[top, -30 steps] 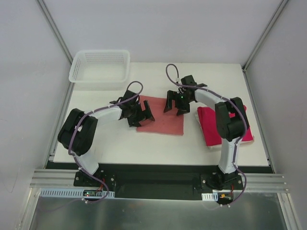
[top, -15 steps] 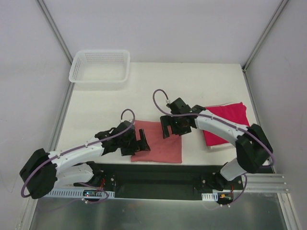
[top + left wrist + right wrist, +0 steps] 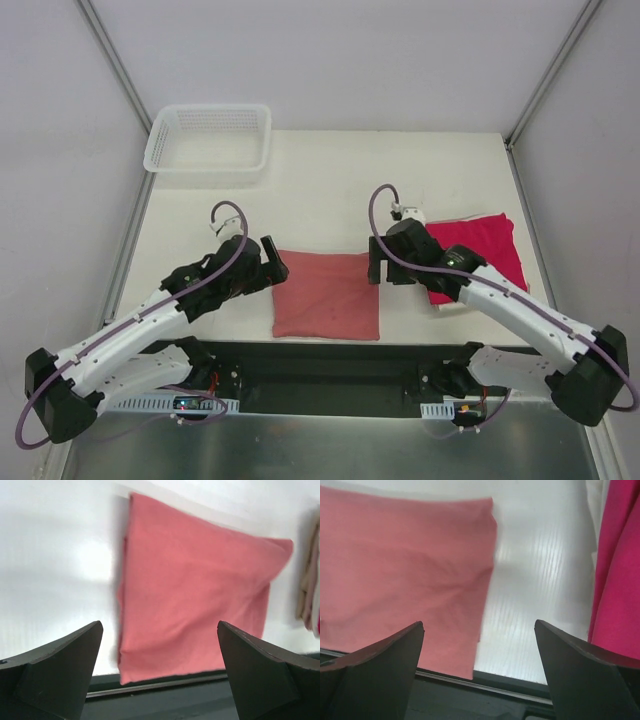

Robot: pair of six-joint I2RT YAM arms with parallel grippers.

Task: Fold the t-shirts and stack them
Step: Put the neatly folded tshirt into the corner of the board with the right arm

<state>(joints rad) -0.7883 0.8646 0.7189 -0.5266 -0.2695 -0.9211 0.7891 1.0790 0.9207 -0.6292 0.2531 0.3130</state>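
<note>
The salmon-pink t-shirt lies folded into a flat square at the table's near edge. It also shows in the left wrist view and the right wrist view. The crimson-magenta t-shirt lies folded at the right; its edge shows in the right wrist view. My left gripper is open and empty, just left of the pink shirt's far left corner. My right gripper is open and empty, just right of its far right corner, between the two shirts.
A white mesh basket stands at the table's far left corner. The table's dark front rail runs just below the pink shirt. A pale cloth edge shows at the right of the left wrist view.
Both grippers have let go of the pink shirt and pulled away to its sides, left gripper leftward, right gripper rightward. The shirt now lies flat and uncovered at the near edge.
</note>
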